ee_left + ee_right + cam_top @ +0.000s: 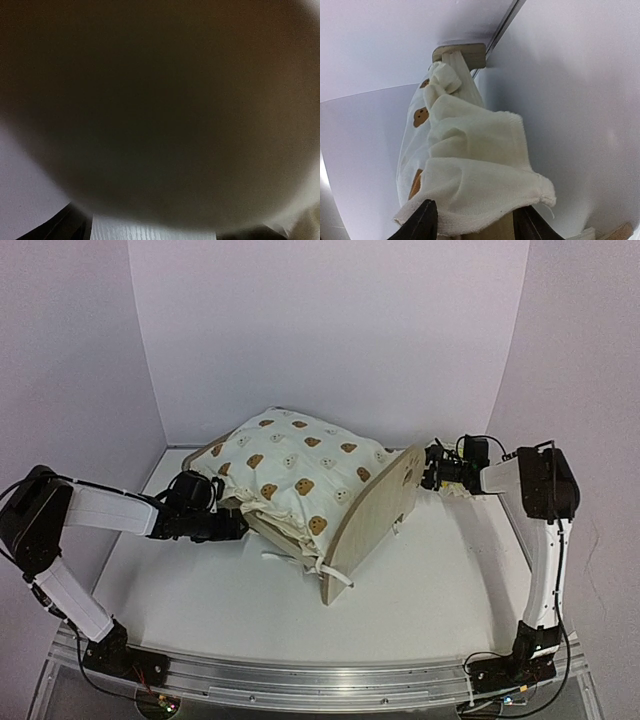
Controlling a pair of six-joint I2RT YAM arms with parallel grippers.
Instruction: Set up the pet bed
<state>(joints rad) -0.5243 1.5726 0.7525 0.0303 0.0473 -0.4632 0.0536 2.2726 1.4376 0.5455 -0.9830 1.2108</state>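
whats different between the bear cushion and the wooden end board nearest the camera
The cushion is puffy cream cloth with brown bears; the end board is flat, plain light wood. The cushion lies sloped on its broad face; the end board stands on edge, leaning. Both sit off level.

Overhead view: bright, even, sharp; faint soft shadow beside my pet bed (372, 515) on the white table (200, 590).
My left wrist view: dim, brown-grey blur, nothing in focus.
My right wrist view: well lit, cushion (470, 165) crisp, right fingers (420, 225) dark silhouettes.
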